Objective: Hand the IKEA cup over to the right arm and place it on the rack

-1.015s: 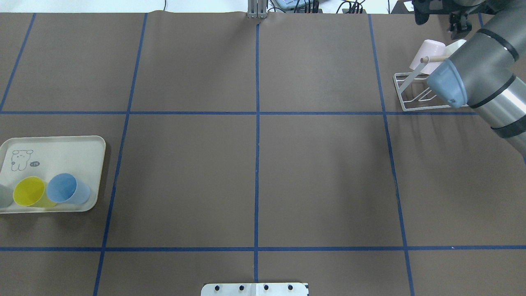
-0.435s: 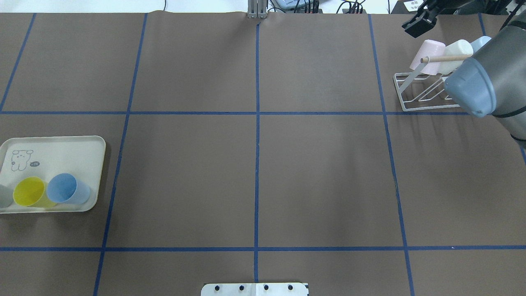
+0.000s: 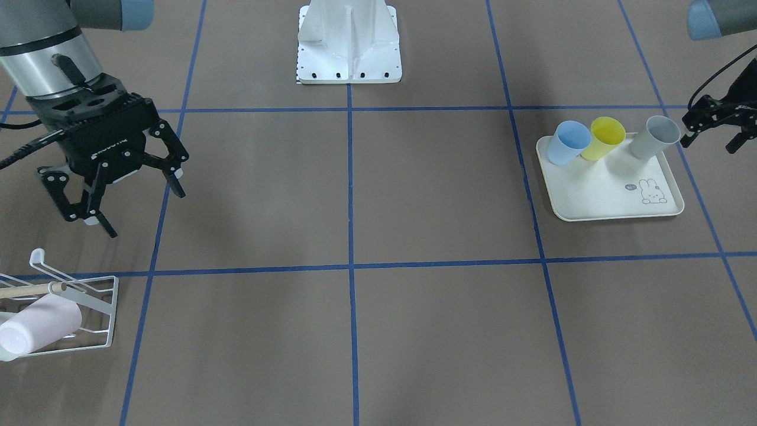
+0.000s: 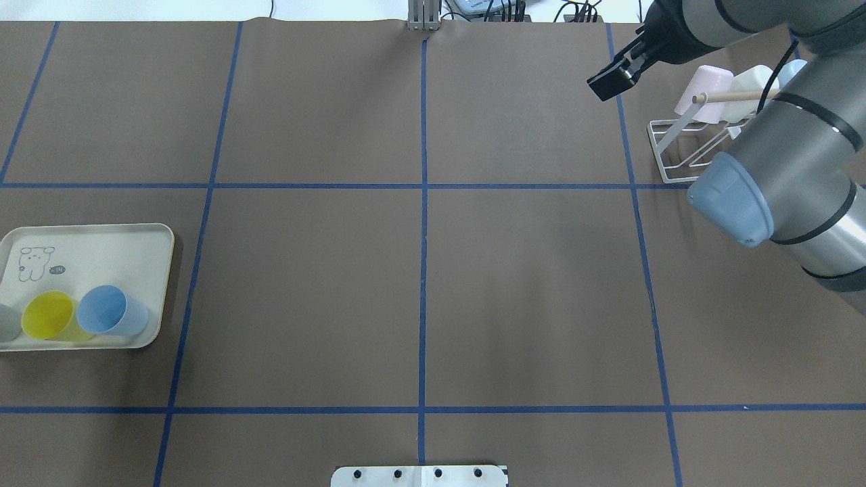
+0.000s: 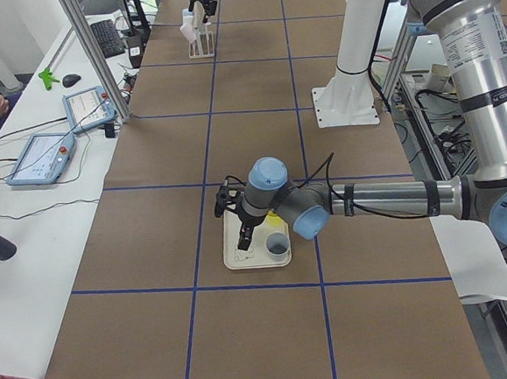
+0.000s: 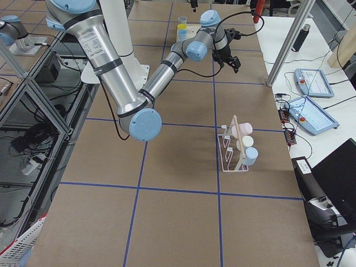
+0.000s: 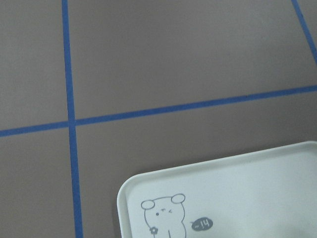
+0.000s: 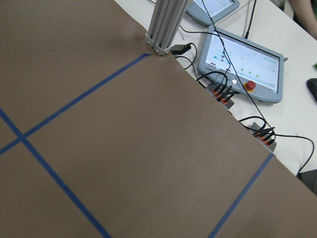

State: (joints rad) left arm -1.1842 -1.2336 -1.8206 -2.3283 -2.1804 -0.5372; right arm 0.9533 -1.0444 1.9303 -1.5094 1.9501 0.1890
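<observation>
The right arm [image 3: 35,56] and left arm [image 5: 386,198] are grey metal tubes with light-blue joint caps and black bands. The right gripper [image 3: 146,214] is black, with faint lettering, linked fingers and a black cable [image 3: 26,149] at its 9 o'clock.

matt brown paper cover [image 4: 304,101], blue tape lines [image 4: 423,270]. lower left, a white-coated wire rack [image 3: 114,310] with a bare wooden dowel [image 3: 29,290]. smooth plastic cups [image 3: 604,137] on a matt cream tray [image 3: 591,195]. right arm [image 4: 805,149]: satin grey metal, blue plastic caps [image 4: 734,199].

Overhead and front-facing cameras face each other, both showing tray [image 4: 101,233] and rack [image 4: 680,145].
</observation>
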